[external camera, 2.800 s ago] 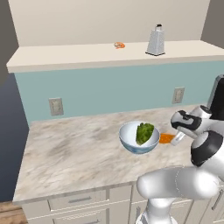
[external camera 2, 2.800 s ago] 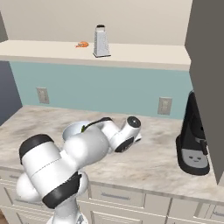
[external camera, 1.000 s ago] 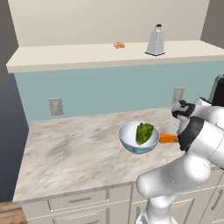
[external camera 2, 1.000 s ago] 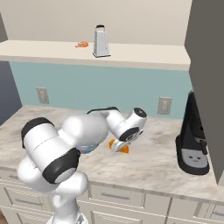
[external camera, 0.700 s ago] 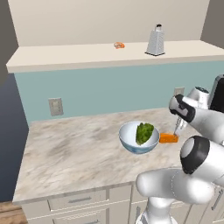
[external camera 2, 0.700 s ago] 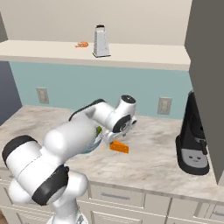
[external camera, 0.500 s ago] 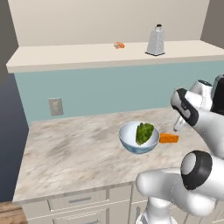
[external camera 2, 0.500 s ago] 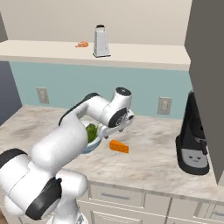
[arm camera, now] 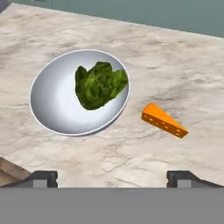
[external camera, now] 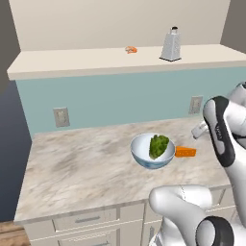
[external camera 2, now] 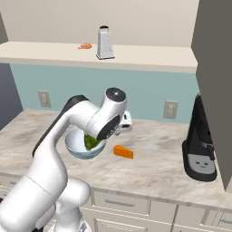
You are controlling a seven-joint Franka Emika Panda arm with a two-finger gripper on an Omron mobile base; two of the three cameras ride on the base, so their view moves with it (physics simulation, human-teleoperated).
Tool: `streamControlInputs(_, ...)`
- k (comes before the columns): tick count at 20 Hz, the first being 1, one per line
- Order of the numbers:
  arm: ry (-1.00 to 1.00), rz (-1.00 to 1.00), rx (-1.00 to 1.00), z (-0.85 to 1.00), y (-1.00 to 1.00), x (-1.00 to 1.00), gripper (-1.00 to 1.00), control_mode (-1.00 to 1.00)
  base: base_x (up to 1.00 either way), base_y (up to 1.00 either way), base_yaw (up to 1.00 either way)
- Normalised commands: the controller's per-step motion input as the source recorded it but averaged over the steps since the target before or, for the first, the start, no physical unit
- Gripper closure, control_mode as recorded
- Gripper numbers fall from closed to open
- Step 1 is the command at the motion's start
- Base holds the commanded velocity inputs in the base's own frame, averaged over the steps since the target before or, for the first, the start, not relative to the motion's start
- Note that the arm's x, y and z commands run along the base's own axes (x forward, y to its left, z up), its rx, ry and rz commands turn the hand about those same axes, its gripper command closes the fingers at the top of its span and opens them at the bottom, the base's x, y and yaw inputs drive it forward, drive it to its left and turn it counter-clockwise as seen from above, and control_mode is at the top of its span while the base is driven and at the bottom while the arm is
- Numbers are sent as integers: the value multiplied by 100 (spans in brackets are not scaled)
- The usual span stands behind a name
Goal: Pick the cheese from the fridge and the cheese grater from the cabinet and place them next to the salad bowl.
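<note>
The small bright orange wedge of cheese (arm camera: pixel 163 120) lies flat on the marbled beige bench (external camera: pixel 86 168), just beside the round white salad bowl (arm camera: pixel 52 105) with its clump of green lettuce (arm camera: pixel 99 84), apart from the bowl's rim but close to it; that half of the task looks done. The pincer (arm camera: pixel 112 177) hangs above bowl and wedge with its two dark tips spread wide and nothing between them; in the right base view the white arm (external camera 2: pixel 77 120) arches over the bowl with the hand raised clear of the bench.

The small grey metal box grater with the dark handle (external camera 2: pixel 104 43) stands upright on the long cream shelf board (external camera 2: pixel 149 56) of the beige recess above the blue wall, well apart from the hand; a tiny pinkish-orange curled item (external camera 2: pixel 84 45) lies on the same board, near the grater but not touching it.

The step in hand is, by my reading, the reach for the grater. To do it well: lift straight up first, so the wrist passes clear of the bowl and the cheese; keep the tips spread during the approach; come at the grater level with the shelf, closing on its narrower upper body or handle; avoid nudging it backward or sweeping the curled item; a black coffee machine (external camera 2: pixel 199 149) stands to the right and should be kept out of the swing.
</note>
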Motion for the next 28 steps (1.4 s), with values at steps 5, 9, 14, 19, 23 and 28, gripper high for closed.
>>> streamControlInputs(5, -50, -31, 1, 79, 21, -40, -100, -100, 0, 0, 0)
streamControlInputs(9, -31, -29, 0, 100, 15, -22, -100, -100, 0, 0, 0)
streamControlInputs(14, -14, -21, 10, 100, 0, -28, -100, -100, 0, 0, 0)
streamControlInputs(19, -8, 0, 14, 100, 0, -44, -100, -100, 0, 0, 0)
streamControlInputs(23, 6, 11, 4, 100, 0, 0, -100, -100, 0, 0, 0)
streamControlInputs(28, 3, 10, 0, 91, 0, 0, -100, -100, 0, 0, 0)
